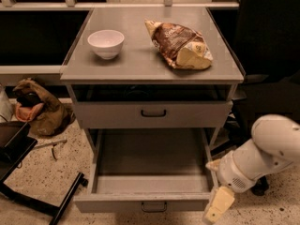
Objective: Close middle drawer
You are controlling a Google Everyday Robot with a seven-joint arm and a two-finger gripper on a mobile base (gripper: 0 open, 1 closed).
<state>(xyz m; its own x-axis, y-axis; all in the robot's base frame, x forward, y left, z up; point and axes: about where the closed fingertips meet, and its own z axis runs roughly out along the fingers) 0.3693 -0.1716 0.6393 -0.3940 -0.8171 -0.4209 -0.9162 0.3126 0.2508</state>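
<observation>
Grey middle drawer: pulled right out of the cabinet, with a plain, bare floor and nothing inside to foul the slide. It lay to the left of the end effector, its front right corner just beside it.
End effector: cream-coloured and down low at that front right corner, hanging off the white arm. Contact with the front panel could not be made out, but the gripper was fully open.
Why it was going there: by my read, it was still moving down toward the outside of the front panel so that a push toward the cabinet would carry the drawer home. No grasp looked necessary.
Dark bar handle: at the centre of the drawer front, well to the left of the end effector, untouched.
Upper drawer: above and to the left, beyond the open one. It looked shut, or close to it.
Counter: high above and behind, carrying a white bowl and a crinkled snack bag, both well out of the way.
Risk: I judged that a shove at the corner rather than the centre could skew the drawer on its runners.
</observation>
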